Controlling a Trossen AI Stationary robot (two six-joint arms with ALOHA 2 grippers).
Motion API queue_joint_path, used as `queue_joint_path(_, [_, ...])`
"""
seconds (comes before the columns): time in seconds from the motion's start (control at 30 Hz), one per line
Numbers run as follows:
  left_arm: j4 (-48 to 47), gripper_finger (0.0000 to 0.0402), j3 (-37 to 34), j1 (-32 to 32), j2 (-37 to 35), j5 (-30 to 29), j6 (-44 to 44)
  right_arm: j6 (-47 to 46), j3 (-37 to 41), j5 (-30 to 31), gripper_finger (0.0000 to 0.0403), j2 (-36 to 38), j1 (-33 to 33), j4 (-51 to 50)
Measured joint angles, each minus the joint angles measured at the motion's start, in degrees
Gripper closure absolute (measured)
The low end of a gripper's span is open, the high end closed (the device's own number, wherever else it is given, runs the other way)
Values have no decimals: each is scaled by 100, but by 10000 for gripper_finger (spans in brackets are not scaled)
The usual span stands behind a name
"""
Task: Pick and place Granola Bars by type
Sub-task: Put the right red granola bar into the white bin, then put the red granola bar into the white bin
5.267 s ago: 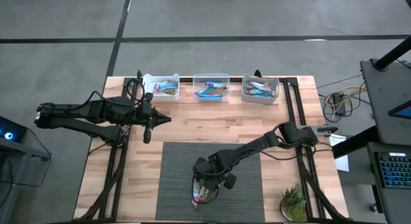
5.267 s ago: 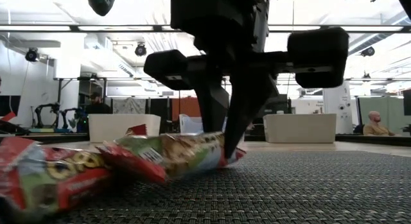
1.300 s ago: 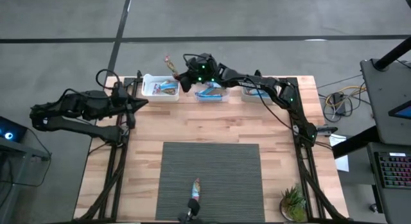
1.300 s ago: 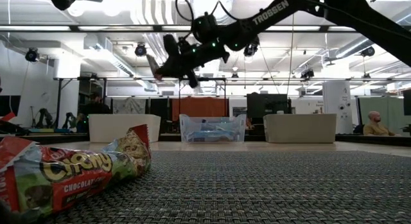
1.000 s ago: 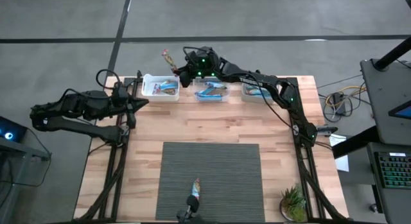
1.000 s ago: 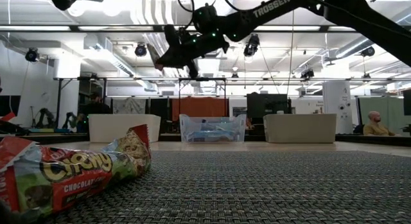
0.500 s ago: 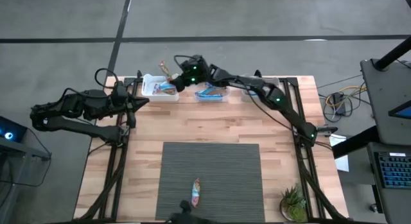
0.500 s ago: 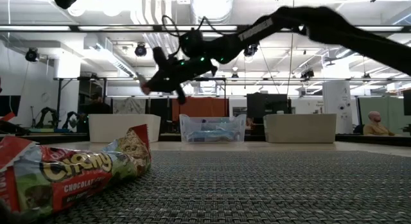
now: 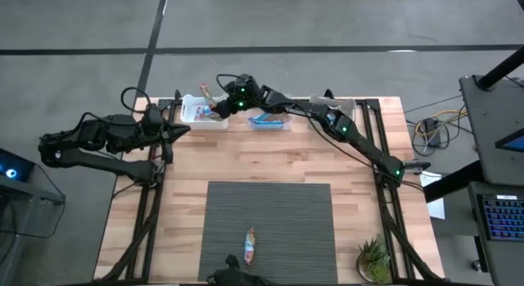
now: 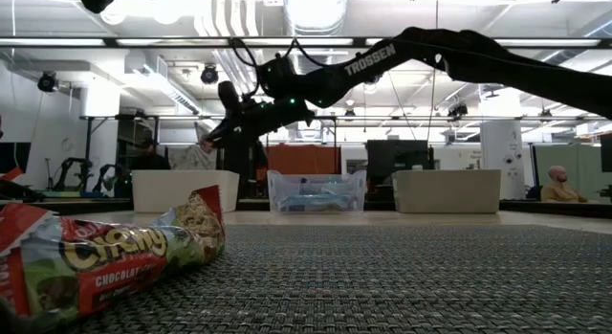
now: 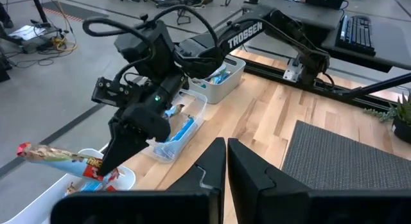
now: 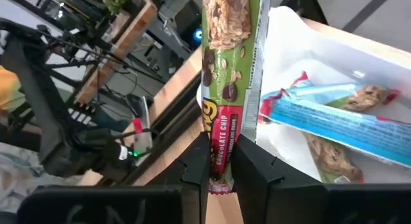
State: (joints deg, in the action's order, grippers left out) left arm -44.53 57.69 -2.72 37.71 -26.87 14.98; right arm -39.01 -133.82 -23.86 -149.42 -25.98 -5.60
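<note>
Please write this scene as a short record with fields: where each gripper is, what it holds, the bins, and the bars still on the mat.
right gripper: above the left bin, shut on a green and red bar
left gripper: shut, empty, waiting near the table's left edge
bins: three in a row at the far edge, all holding bars; middle bin, right bin
mat: one bar left near the front edge

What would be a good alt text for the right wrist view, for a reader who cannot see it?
The right end effector is shut on a green and red granola bar, holding it above a white bin. Inside the bin lie a blue-wrapped bar and another bar beneath it. Beyond the table's wooden edge, dark frame parts and cables show.
</note>
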Motion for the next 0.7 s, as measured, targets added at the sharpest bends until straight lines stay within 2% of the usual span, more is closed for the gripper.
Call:
queue_joint_path(0.3, [3,401,0,0,0,2,15,22,0,116,344,7,-4,20])
queue_joint_path(0.57, [7,401,0,0,0,2,17,-43,0,107,263,7,-2,-9])
queue_joint_path(0.7, [4,401,0,0,0,2,17,-96,0,-56,242,7,-3,14])
